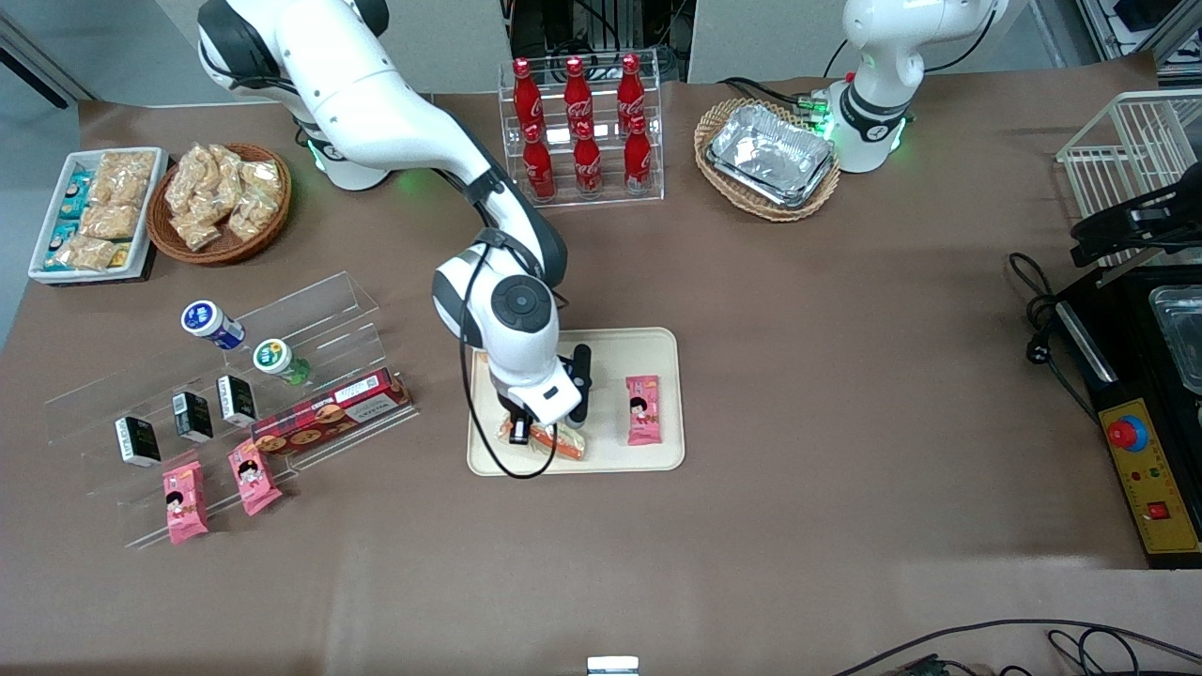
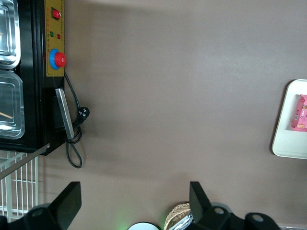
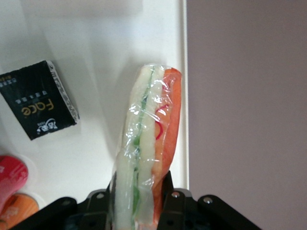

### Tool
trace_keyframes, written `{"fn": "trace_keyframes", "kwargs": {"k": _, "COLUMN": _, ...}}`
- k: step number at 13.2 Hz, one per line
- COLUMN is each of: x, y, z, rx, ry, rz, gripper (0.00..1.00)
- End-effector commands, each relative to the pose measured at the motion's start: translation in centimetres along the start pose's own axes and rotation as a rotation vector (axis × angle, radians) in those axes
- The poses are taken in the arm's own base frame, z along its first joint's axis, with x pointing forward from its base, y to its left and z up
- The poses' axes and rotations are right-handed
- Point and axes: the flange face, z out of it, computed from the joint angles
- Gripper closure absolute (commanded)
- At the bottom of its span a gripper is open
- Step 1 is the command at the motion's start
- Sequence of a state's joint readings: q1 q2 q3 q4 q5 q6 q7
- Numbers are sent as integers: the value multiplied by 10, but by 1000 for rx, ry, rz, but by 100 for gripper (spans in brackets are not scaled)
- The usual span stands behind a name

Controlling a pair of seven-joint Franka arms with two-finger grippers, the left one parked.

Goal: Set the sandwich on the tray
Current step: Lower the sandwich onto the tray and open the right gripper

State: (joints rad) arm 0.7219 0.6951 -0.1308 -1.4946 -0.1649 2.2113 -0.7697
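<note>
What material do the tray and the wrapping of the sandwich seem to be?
The tray looks like smooth cream plastic with a matte finish: even colour, rounded corners and a low moulded rim. The sandwich seems wrapped in thin clear plastic film: it wrinkles, shows glare, and the bread and filling show through it. The gripper, above the tray, is shut on the sandwich.
</note>
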Motion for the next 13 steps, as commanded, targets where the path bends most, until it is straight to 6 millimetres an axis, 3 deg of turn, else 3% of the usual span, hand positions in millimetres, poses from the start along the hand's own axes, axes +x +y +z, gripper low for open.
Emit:
{"fn": "trace_keyframes", "kwargs": {"k": 1, "x": 10, "y": -2, "z": 5, "rx": -18, "ry": -5, "rz": -22, "gripper": 63}}
{"fn": "trace_keyframes", "kwargs": {"k": 4, "x": 11, "y": -4, "z": 9, "rx": -11, "ry": -4, "rz": -12, "gripper": 59}}
{"fn": "trace_keyframes", "kwargs": {"k": 5, "x": 12, "y": -5, "z": 11, "rx": 1, "ry": 3, "rz": 6, "gripper": 1}}
{"fn": "trace_keyframes", "kwargs": {"k": 10, "x": 2, "y": 3, "z": 11, "rx": 82, "ry": 78, "rz": 121, "gripper": 0}}
{"fn": "trace_keyframes", "kwargs": {"k": 13, "x": -27, "y": 28, "z": 3, "rx": 110, "ry": 113, "rz": 207, "gripper": 0}}
